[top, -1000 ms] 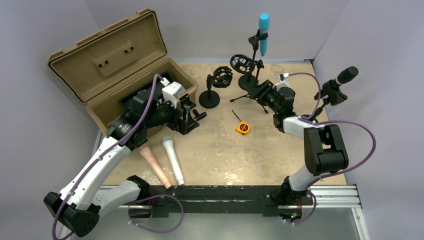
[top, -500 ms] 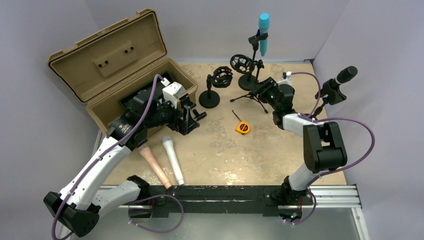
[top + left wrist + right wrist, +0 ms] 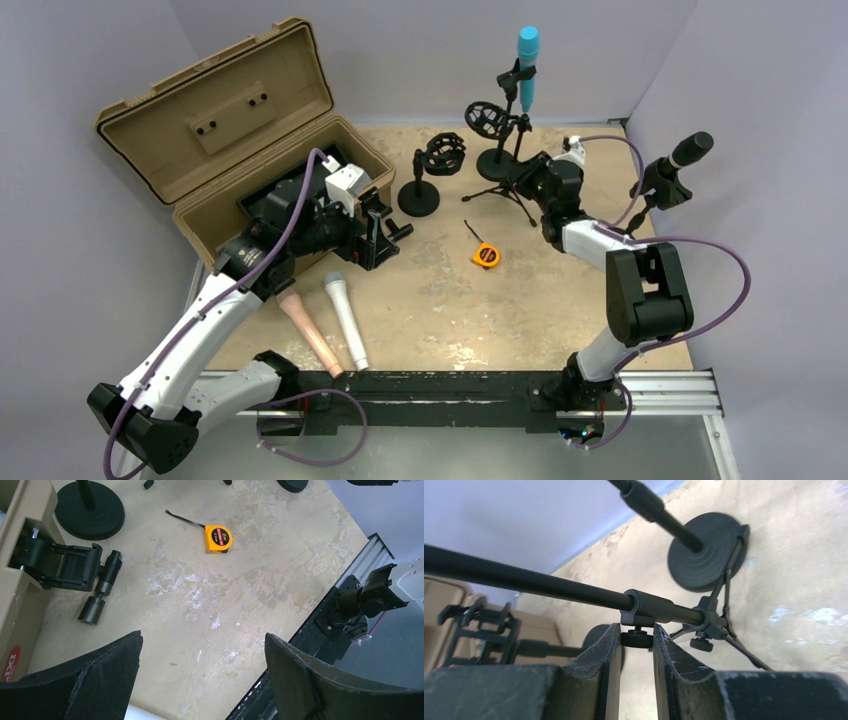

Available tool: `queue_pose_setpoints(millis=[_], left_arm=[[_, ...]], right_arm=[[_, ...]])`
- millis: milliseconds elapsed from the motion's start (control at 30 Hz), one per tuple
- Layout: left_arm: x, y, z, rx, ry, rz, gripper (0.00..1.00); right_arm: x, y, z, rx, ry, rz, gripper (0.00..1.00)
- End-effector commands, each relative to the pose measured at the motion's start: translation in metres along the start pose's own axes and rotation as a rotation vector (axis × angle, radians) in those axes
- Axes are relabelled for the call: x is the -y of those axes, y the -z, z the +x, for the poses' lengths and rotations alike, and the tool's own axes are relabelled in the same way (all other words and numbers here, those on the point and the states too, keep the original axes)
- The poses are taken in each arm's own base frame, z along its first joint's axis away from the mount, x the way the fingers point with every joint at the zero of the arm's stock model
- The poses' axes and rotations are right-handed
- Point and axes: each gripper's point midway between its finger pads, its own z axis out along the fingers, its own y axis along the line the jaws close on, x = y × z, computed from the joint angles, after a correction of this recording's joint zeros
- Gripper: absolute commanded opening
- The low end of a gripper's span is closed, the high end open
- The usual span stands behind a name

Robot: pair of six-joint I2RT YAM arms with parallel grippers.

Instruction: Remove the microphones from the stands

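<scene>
A blue microphone stands upright in the clip of a black round-based stand at the back of the table. My right gripper is low on the separate tripod stand that carries a shock mount. In the right wrist view its jaws are shut on a small black knurled knob under the collar of the stand's pole. The microphone itself is out of that view. My left gripper hangs open over the table beside the toolbox, with nothing between its fingers.
An open tan toolbox is at the back left. A pink microphone and a white microphone lie at the near left. A yellow tape measure is mid-table. Two shock-mount stands are nearby, and a black microphone is clamped at the right.
My right gripper has moved back at the tripod stand and has closed on the knob under the pole. The left arm has not moved.
</scene>
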Motion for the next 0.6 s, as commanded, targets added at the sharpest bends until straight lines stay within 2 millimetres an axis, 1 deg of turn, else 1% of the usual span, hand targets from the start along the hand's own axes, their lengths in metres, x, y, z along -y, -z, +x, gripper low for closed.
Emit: queue_pose_setpoints(millis=[0,133,233,367,433,500,567], left_arm=[[0.007,0.004,-0.017,0.042,-0.037,0.016,0.89],[0.007,0.003,-0.017,0.040,-0.035,0.019,0.89],[0.007,0.003,-0.017,0.039,-0.034,0.019,0.89],[0.007,0.003,-0.016,0.037,-0.032,0.018,0.89],[0.006,0.002,-0.016,0.035,-0.031,0.017,0.89],[0.006,0.002,-0.015,0.032,-0.030,0.019,0.89],[0.006,0.001,-0.015,0.032,-0.030,0.017,0.89]], right_arm=[[-0.002,-0.005,-0.026,0.105,0.178,0.148,0.00],[-0.003,-0.007,-0.025,0.132,0.327,0.289,0.00],[0.003,-0.008,-0.017,0.124,0.428,0.394,0.00],[0.005,-0.008,-0.010,0.132,0.529,0.490,0.00],[0.004,-0.009,-0.010,0.130,0.545,0.497,0.00],[-0.002,-0.010,-0.012,0.133,0.553,0.469,0.00],[-0.014,-0.011,-0.010,0.125,0.543,0.398,0.00]])
